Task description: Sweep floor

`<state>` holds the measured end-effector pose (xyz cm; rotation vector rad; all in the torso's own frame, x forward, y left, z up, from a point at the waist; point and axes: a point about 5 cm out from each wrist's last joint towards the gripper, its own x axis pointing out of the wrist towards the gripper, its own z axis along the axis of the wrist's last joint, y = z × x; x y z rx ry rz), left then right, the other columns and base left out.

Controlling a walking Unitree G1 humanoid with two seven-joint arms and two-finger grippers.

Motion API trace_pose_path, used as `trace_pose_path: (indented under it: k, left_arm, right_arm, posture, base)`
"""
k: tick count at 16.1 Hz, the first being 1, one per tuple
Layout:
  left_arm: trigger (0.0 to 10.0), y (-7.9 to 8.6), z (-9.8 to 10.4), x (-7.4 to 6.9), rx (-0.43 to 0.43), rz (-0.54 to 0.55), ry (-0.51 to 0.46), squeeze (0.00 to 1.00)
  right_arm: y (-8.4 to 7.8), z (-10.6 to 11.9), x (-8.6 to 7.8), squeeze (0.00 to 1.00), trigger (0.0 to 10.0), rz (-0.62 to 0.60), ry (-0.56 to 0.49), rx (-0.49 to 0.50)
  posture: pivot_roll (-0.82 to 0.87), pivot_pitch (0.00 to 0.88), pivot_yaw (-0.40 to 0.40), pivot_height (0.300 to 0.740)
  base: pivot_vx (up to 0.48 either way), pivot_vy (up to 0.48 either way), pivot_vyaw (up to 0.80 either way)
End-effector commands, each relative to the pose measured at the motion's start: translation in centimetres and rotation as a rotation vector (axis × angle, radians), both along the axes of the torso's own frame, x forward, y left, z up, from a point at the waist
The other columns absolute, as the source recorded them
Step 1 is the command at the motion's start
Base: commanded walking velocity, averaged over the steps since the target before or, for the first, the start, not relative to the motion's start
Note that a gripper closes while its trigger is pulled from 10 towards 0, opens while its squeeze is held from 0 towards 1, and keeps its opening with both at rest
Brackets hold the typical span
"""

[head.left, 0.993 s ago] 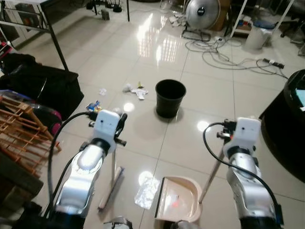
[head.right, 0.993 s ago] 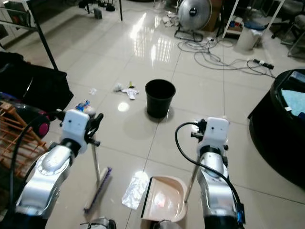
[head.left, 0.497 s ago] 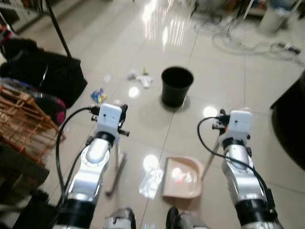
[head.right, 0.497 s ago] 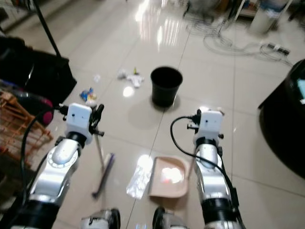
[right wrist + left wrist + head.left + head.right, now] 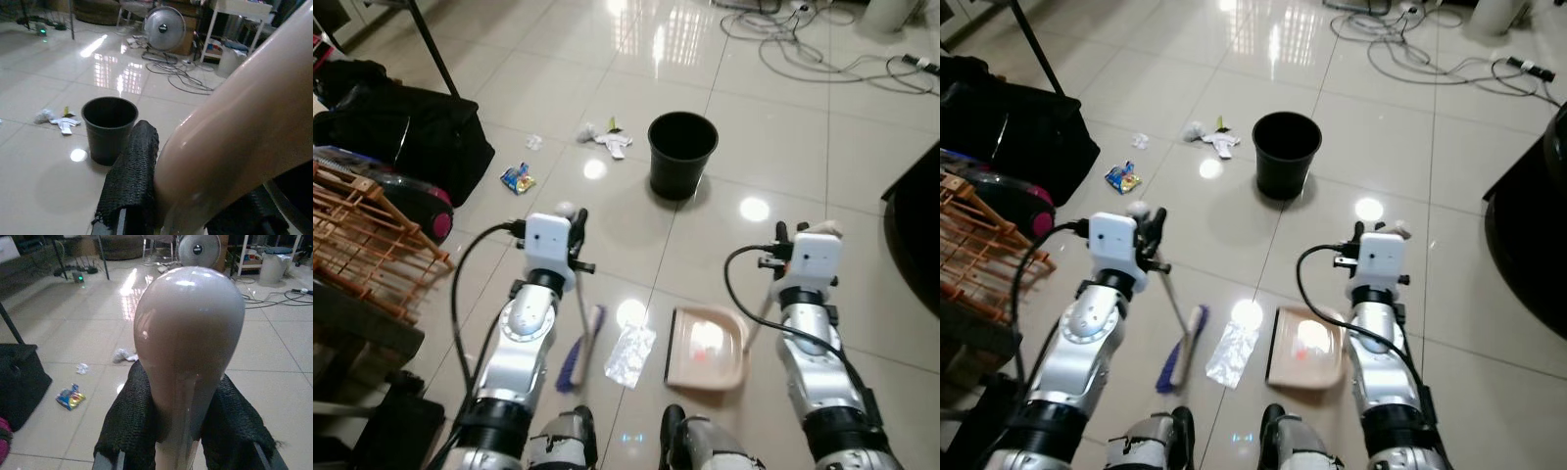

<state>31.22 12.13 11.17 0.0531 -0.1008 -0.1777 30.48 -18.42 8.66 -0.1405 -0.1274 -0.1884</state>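
Glossy tile floor (image 5: 783, 137) | left hand (image 5: 570, 223) grips broom (image 5: 582, 328) | right hand (image 5: 791, 235) grips dustpan (image 5: 705, 350) handle

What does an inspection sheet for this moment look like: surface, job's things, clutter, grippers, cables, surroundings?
Surface: glossy tiled floor, glare spots.
Job's things: broom head beside silver wrapper; dustpan flat next to it; black bin upright beyond.
Clutter: crumpled paper, snack packet.
Grippers: left gripper shut on broom handle; right gripper shut on dustpan handle.
Cables: loose cords on far floor.
Surroundings: black bag, wooden rack, fan.
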Motion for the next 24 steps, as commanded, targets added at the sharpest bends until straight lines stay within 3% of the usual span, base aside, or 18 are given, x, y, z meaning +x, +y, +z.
trace_pose_path:
  k: [1,4,8,12,15,18,20,24]
  left_arm:
    - [10.0,-0.2,-0.8,-0.1,-0.041,-0.002,0.035,0.00]
    - [10.0,-1.0,-1.1,0.2,-0.054,-0.009,0.044,0.00]
    - [10.0,-1.2,-0.6,1.2,-0.183,0.064,0.053,0.00]
    - [10.0,-2.7,2.2,2.6,-0.449,0.067,0.008,0.00]
    - [10.0,-3.1,4.9,3.6,-0.503,0.050,-0.078,0.00]
    - [10.0,-2.7,7.0,4.4,-0.472,0.027,-0.150,0.00]
    - [10.0,-2.8,9.2,4.8,-0.355,-0.073,-0.226,0.00]
    - [10.0,-2.5,12.2,4.9,-0.281,-0.208,-0.310,0.00]
  right_arm:
    - [0.6,-0.2,-0.1,0.00,10.0,0.018,-0.013,-0.016]
    - [1.8,-1.6,-0.5,0.00,10.0,0.055,0.010,-0.040]
    - [3.7,-2.6,-0.3,0.00,10.0,0.101,0.056,-0.039]
    - [3.7,-2.7,0.2,0.00,10.0,0.063,0.066,0.039]
    - [3.8,-2.3,0.5,0.00,10.0,0.057,0.055,0.103]
    - [3.8,-1.9,0.6,0.00,10.0,0.064,0.032,0.143]
    - [3.8,-1.5,0.5,0.00,10.0,0.073,0.012,0.171]
    - [3.7,-1.6,0.5,0.00,10.0,0.079,0.014,0.184]
  posture:
    - [0.16,0.296,0.004,0.740]
    - [0.18,0.304,0.007,0.740]
    - [0.17,0.297,0.006,0.740]
    - [0.16,0.286,-0.003,0.740]
    - [0.16,0.275,-0.007,0.740]
    - [0.15,0.267,-0.012,0.740]
    - [0.15,0.264,-0.014,0.740]
    - [0.16,0.259,-0.011,0.740]
  base:
    - [0.000,0.000,0.00]
    - [0.000,0.000,0.00]
    - [0.000,0.000,0.00]
    - [0.000,0.000,0.00]
    - [0.000,0.000,0.00]
    - [0.000,0.000,0.00]
    - [0.000,0.000,0.00]
    - [0.000,0.000,0.00]
